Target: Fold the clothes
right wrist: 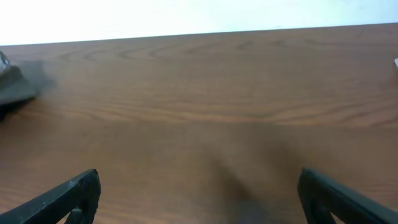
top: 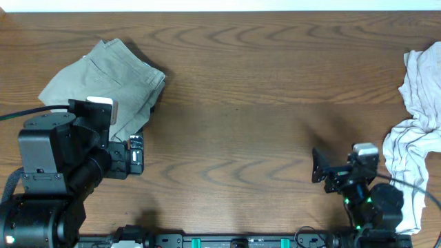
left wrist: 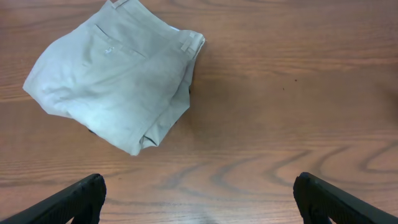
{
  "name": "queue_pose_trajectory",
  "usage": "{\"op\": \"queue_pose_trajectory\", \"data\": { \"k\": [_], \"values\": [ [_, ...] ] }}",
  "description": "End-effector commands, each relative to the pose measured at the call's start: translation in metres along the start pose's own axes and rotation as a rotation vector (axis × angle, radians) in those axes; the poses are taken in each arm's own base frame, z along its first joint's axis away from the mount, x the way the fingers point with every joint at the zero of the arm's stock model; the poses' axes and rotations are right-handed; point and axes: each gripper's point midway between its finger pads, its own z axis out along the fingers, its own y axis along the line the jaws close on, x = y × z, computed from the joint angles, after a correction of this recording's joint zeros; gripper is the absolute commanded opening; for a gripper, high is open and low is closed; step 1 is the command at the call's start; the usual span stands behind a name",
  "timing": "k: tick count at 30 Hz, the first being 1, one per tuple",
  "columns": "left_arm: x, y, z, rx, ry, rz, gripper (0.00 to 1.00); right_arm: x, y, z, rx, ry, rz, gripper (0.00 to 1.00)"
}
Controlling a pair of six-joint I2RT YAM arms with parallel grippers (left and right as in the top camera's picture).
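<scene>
The khaki shorts (top: 114,76) lie folded in a compact bundle at the table's back left; in the left wrist view (left wrist: 118,84) they show a back pocket and a belt loop. My left gripper (left wrist: 199,199) is open and empty, hovering over bare table just in front of the shorts. A white garment (top: 420,124) lies crumpled at the right edge. My right gripper (right wrist: 199,199) is open and empty above bare wood at the front right, just left of the white garment.
The wooden table (top: 262,103) spans the view, its far edge meeting a white wall (right wrist: 186,15). The left arm's body (top: 55,165) covers the front left. The shorts show faintly at the right wrist view's left edge (right wrist: 12,87).
</scene>
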Motion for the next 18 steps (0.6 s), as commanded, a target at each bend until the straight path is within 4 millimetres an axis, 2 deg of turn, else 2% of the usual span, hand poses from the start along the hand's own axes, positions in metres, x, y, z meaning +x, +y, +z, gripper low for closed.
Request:
{"op": "queue_pose_trajectory", "data": {
  "k": [1,7,14,18],
  "values": [
    [-0.001,0.001,-0.002,-0.009,-0.007,-0.006,0.98,0.001,-0.002,-0.002,0.004,-0.05,-0.019,0.99],
    [-0.001,0.001,-0.002,-0.009,-0.007,-0.006,0.98,0.002,-0.005,-0.001,0.019,-0.07,-0.023,0.99],
    [-0.001,0.001,-0.002,-0.009,-0.007,-0.006,0.98,0.023,-0.008,0.013,0.011,-0.047,-0.018,0.99],
    [-0.001,0.001,-0.002,-0.009,-0.007,-0.006,0.98,0.019,-0.008,0.013,0.01,-0.065,-0.022,0.99]
  ]
}}
